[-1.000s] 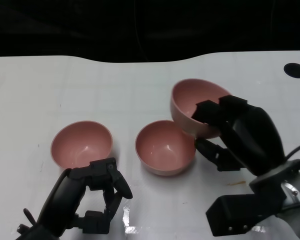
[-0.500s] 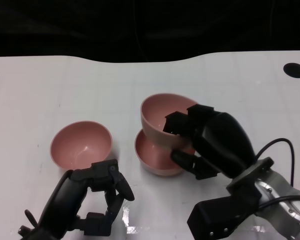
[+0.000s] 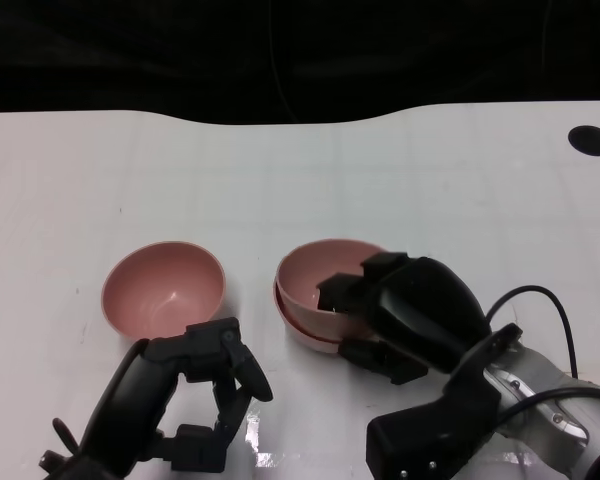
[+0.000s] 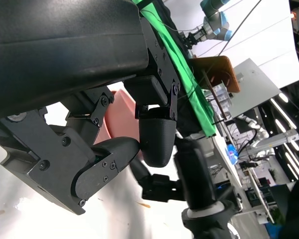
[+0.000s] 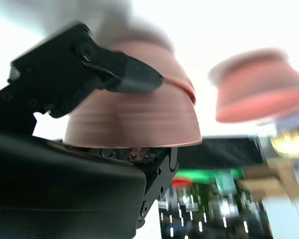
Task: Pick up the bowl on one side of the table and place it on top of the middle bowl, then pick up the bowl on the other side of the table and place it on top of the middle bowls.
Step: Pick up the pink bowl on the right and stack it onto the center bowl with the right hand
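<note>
Since the earlier frames the right hand (image 3: 395, 315) has carried its pink bowl (image 3: 315, 280) leftward and lowered it into the middle bowl (image 3: 310, 338), where it now sits nested, slightly tilted. The right hand's fingers (image 3: 342, 290) hook over the near rim, holding the upper bowl. Nearest the camera, the left hand (image 3: 195, 385) hovers over the counter (image 3: 430, 190), fingers curled inward and holding nothing. Just beyond it stands the left bowl (image 3: 163, 290), upright and untouched. These bowls appear to be light, rigid, smooth plastic, likely slippery; a pinch across the rim, fingers inside and outside, should hold best.
</note>
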Robot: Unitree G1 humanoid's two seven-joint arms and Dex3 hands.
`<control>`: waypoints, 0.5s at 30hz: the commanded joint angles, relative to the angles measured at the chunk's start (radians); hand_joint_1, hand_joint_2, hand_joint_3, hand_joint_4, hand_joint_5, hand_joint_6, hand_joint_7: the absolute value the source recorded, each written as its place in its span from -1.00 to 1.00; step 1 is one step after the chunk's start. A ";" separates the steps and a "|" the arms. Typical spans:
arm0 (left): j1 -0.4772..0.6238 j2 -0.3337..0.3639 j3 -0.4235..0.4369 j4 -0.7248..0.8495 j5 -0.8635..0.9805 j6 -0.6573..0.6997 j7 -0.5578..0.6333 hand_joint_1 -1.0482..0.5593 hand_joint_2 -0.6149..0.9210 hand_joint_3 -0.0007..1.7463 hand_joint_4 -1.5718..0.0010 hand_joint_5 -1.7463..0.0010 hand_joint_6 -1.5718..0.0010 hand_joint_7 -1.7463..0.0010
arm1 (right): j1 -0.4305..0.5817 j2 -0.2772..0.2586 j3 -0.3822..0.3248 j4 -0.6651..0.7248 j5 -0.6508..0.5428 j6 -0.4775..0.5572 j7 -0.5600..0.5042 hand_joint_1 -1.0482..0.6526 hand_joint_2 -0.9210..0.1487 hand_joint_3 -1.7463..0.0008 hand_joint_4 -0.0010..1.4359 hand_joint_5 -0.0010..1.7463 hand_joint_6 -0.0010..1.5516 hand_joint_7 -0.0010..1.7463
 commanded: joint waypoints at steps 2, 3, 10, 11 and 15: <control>0.010 0.007 -0.003 -0.016 0.005 0.019 0.010 0.06 0.24 0.55 -0.10 -0.94 -0.05 -0.58 | -0.011 -0.034 0.017 -0.072 -0.013 0.081 0.149 -0.38 -0.98 0.61 -0.31 -0.57 -0.16 -0.95; 0.010 0.007 -0.004 -0.018 0.000 0.022 0.006 0.06 0.24 0.55 -0.10 -0.94 -0.04 -0.58 | -0.005 -0.038 0.016 -0.093 -0.011 0.096 0.173 -0.48 -0.99 0.60 -0.43 -0.64 -0.26 -0.98; 0.007 0.010 -0.008 -0.015 -0.007 0.024 0.005 0.07 0.23 0.57 -0.11 -0.93 -0.04 -0.57 | 0.051 -0.060 -0.007 -0.228 0.017 0.155 0.255 -0.69 -1.00 0.46 -0.73 -0.71 -0.54 -1.00; 0.007 0.011 -0.008 -0.014 -0.005 0.025 0.006 0.07 0.23 0.56 -0.12 -0.93 -0.04 -0.57 | 0.061 -0.064 -0.015 -0.249 0.024 0.158 0.257 -0.69 -1.00 0.46 -0.74 -0.71 -0.55 -1.00; 0.004 0.013 -0.006 -0.011 0.008 0.019 0.014 0.04 0.23 0.56 -0.12 -0.94 -0.04 -0.58 | 0.114 -0.081 -0.065 -0.347 0.063 0.157 0.245 -0.69 -1.00 0.53 -0.96 -0.30 -0.55 -0.99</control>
